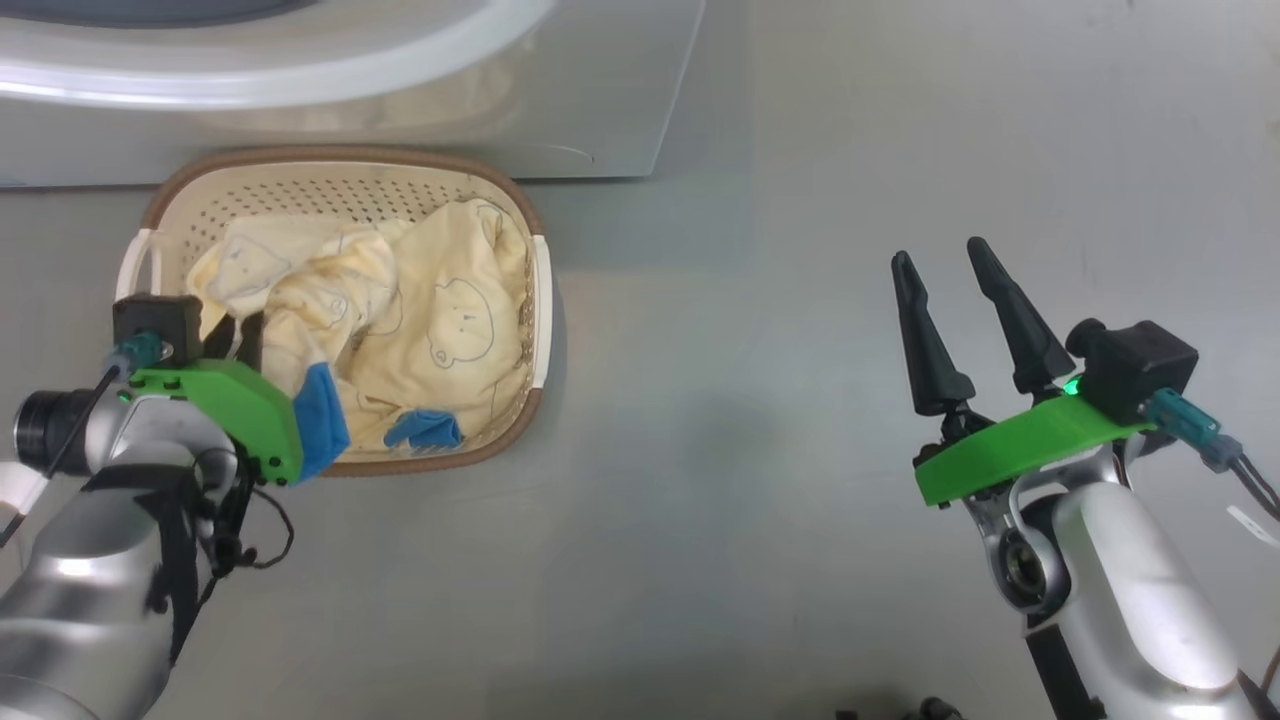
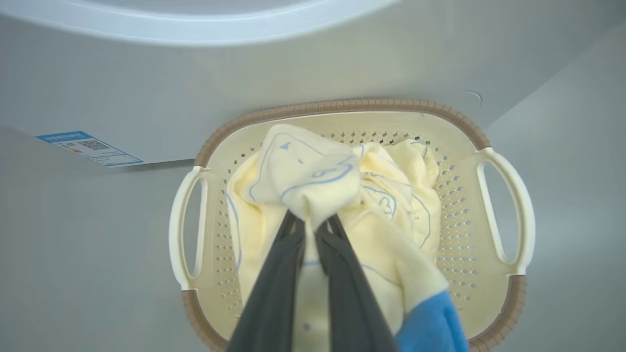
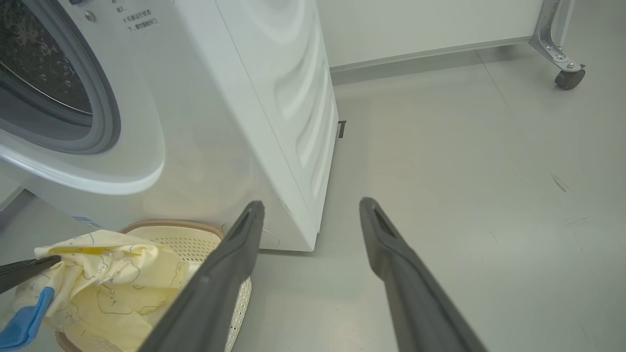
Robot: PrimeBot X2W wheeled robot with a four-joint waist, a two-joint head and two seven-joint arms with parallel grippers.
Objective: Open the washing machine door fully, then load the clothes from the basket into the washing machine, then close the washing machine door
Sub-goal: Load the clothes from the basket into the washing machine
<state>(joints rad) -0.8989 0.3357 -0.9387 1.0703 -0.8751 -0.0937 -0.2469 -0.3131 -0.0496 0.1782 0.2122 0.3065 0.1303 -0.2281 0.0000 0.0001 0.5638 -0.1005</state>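
Pinching the clothes point(image 2: 303, 171) just above the basket point(image 2: 342, 105).
Left jaws are clamping a cream fold between their narrowed tips; right jaws are standing wide apart, well to the right.

- White washing machine point(image 3: 234, 98) stands on the grey floor point(image 1: 750, 450), steel drum showing inside its grey-sealed mouth.
- Cream basket point(image 1: 345, 158), brown-rimmed with white handles, sits on the floor just before the machine's front.
- Pale yellow clothes point(image 1: 440, 320) with bear outlines and blue patches lie heaped in it, one fold pinched by the left hand point(image 2: 310, 221).
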